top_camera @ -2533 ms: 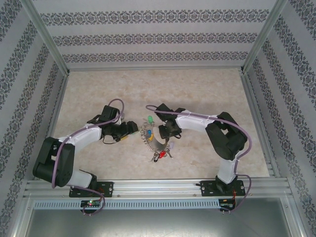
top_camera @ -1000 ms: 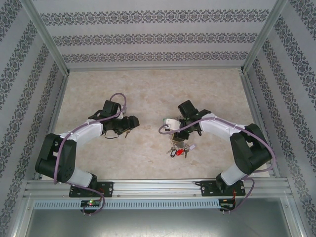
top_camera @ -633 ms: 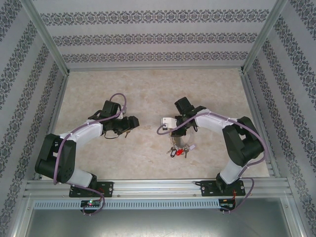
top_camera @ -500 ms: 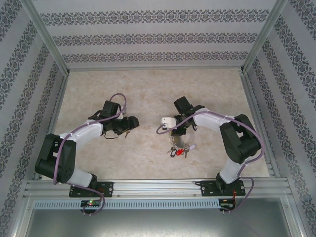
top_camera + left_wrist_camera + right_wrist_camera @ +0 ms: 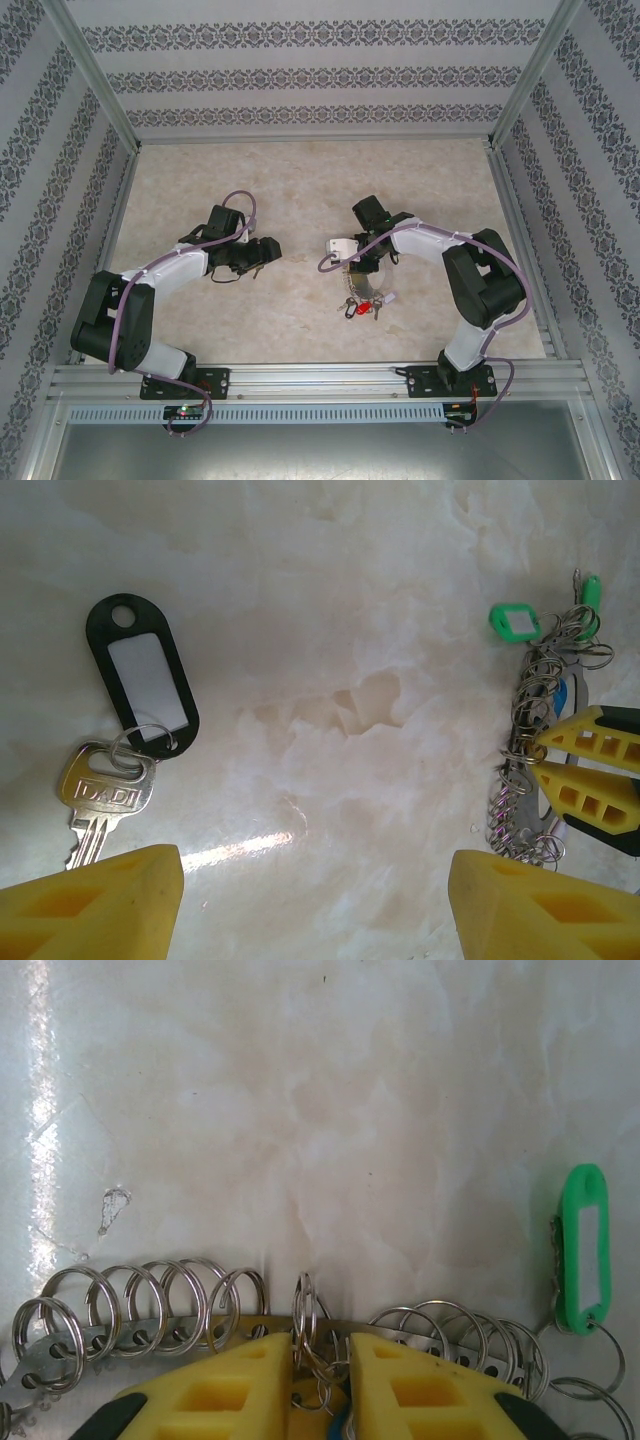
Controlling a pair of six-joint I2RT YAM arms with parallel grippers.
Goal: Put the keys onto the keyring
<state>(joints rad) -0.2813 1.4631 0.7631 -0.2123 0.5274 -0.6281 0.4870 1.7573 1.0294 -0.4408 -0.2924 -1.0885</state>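
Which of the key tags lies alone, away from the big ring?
The black oval tag, joined to one silver key; the green tags sit at the keyring.

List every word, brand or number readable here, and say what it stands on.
"DADI": stamped on the head of the silver key.
Black tag, white insert: blank.
Green tag on the keyring: insert blank.
Red tag, in the top view: too small to read.

One loose key (image 5: pixel 100 800), one black tag (image 5: pixel 140 675), one keyring (image 5: pixel 110 1338)
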